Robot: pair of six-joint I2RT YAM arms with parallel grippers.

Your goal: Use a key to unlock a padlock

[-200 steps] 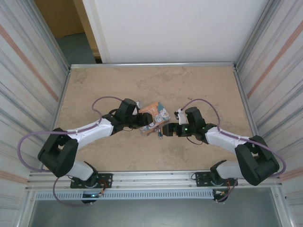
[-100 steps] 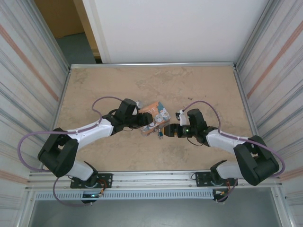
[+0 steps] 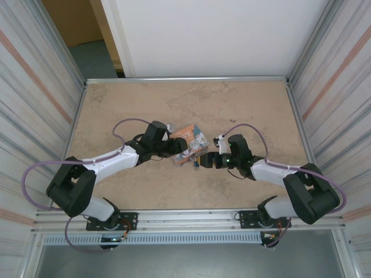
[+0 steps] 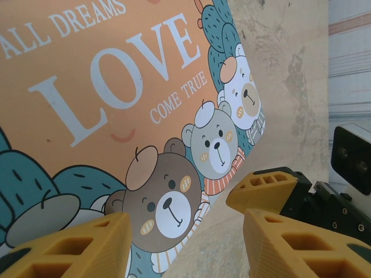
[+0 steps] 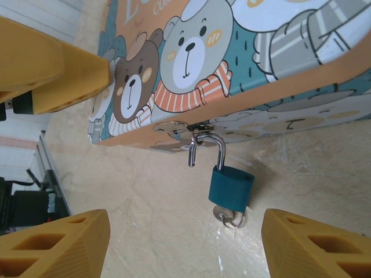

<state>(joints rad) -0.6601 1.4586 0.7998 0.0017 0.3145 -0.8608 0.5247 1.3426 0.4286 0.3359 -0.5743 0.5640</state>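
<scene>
The left hand (image 4: pixel 186 226) reached in from the left with its yellow fingers (image 4: pixel 69 246) standing apart around the near corner of the orange-and-teal "LOVE" box (image 4: pixel 116 87). One finger overlapped the box's printed lid, and the other stood off it with a strip of bare surface (image 4: pixel 278 87) between. I could not tell whether that hand actually pinched the box.

The box lay flat on the surface in the middle, between the two arms. The padlock (image 5: pixel 232 188), a small dark blue block, hung by its pale metal loop from the hasp (image 5: pixel 184 128) on the box's near side. One leg of the loop ended short of the body. A key (image 5: pixel 229 218) on a small ring showed at the padlock's underside.

To the right, the right hand (image 5: pixel 185 231) faced the padlock. Its jaws were spread wide on either side of the padlock and touched nothing.
</scene>
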